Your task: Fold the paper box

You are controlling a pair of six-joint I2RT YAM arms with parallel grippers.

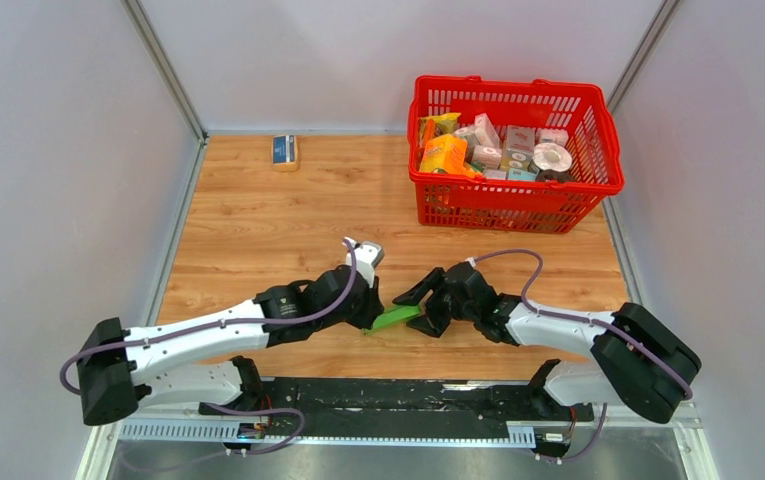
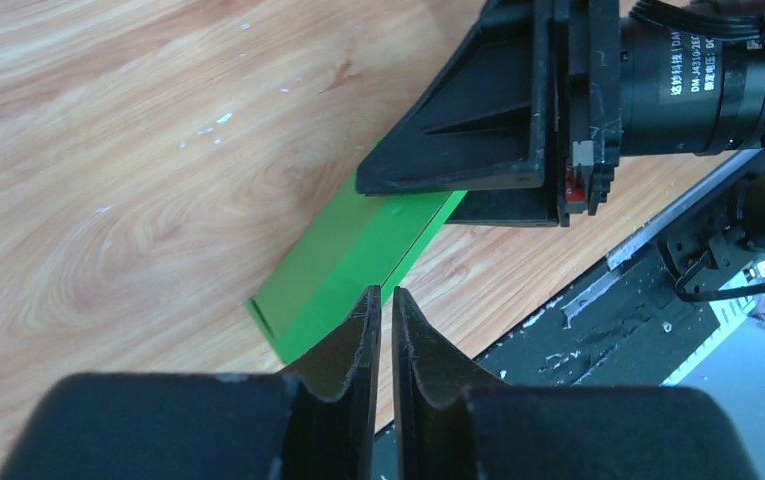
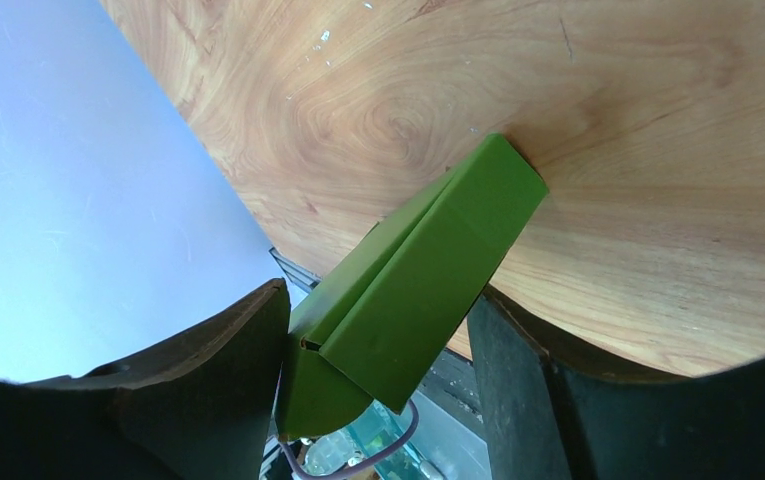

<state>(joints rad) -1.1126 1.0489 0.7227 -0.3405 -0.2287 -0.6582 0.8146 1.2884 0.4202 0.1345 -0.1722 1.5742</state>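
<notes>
The paper box (image 3: 428,270) was clamped in the right gripper (image 3: 378,310); the left gripper (image 2: 385,300) was pinched shut beside it, basically empty.

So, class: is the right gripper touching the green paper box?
Touching. The right wrist view shows the paper box wedged between the fingers of the right gripper, both pressed against its sides.
</notes>
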